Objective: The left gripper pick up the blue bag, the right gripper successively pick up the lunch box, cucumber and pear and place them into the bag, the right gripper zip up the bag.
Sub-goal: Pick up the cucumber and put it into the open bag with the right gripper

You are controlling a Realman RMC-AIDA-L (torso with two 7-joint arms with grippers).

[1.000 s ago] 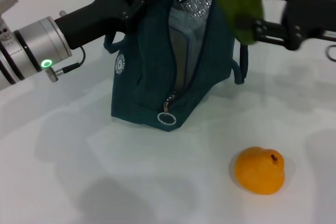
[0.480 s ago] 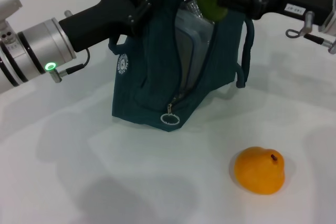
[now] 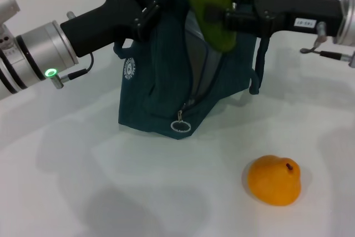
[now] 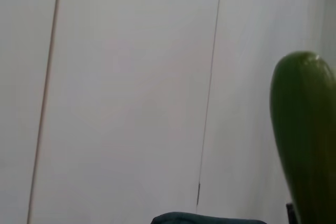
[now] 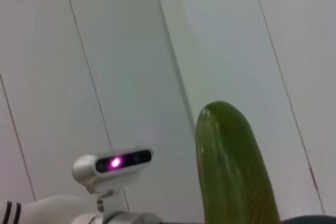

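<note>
The blue bag (image 3: pixel 158 81) stands on the white table, its zip open at the top and its ring pull (image 3: pixel 180 126) hanging low at the front. My left gripper (image 3: pixel 144 14) is shut on the bag's upper left edge, holding it up. My right gripper (image 3: pixel 223 18) is shut on the cucumber (image 3: pixel 208 4), which slants over the bag's open mouth with its lower end at the opening. The cucumber (image 4: pixel 307 145) also fills one side of the left wrist view, and the cucumber (image 5: pixel 233 171) rises in the right wrist view. A pale panel inside the opening looks like the lunch box (image 3: pixel 195 59). The pear (image 3: pixel 273 180) lies on the table, front right.
The white table (image 3: pixel 83 181) spreads in front of and beside the bag. The bag's right handle (image 3: pixel 258 62) hangs down its far side. A white panelled wall stands behind, and my left wrist camera (image 5: pixel 113 162) shows in the right wrist view.
My right arm has swung left and lower, bringing the cucumber from beside the bag's top to a slant over its opening. The left gripper, the bag and the pear have stayed put.
</note>
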